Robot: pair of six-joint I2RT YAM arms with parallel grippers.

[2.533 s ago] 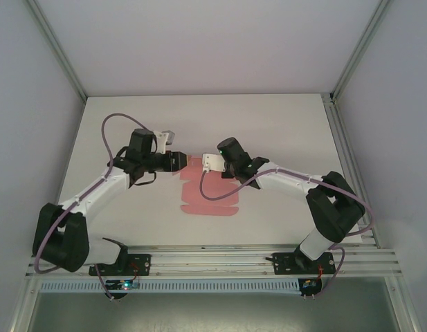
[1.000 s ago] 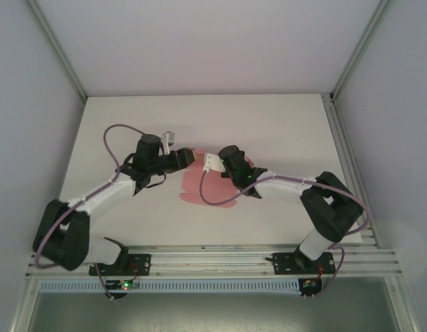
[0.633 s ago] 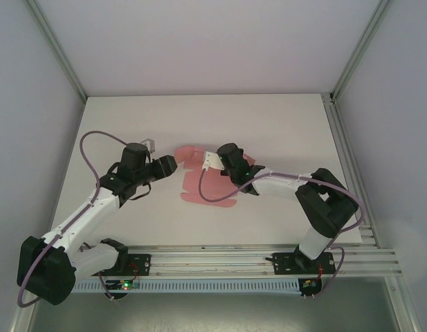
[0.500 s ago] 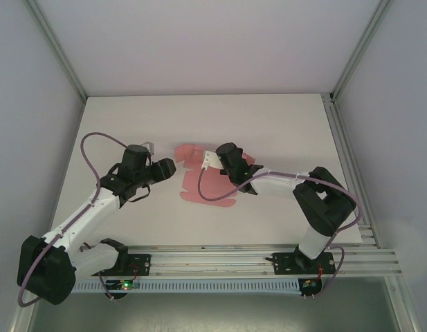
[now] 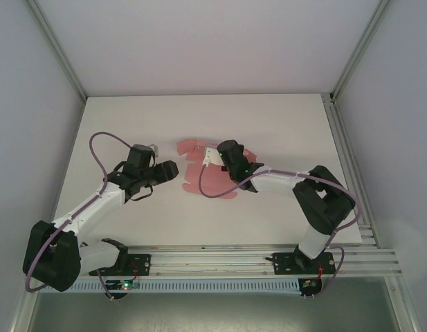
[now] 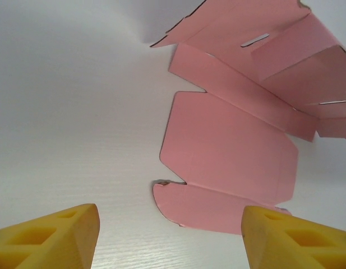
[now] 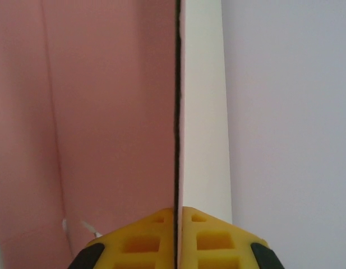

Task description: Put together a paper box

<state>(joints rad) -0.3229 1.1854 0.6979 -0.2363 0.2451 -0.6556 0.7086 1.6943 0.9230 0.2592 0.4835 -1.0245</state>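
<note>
One paper box [image 6: 229,145], one table [image 5: 282,124], two arms: left arm [image 5: 95,204] and right arm [image 5: 282,181].

Plain pink paper box [image 6: 229,151], its underside [image 7: 203,112] seemingly white, yellow gripper pads [image 6: 49,235], white table [image 5: 289,131], purple cables [image 5: 104,135]

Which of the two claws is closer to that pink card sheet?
Right. The right gripper is shut on an edge of the paper box; the left gripper hangs open off the sheet's left side, not touching it.
</note>
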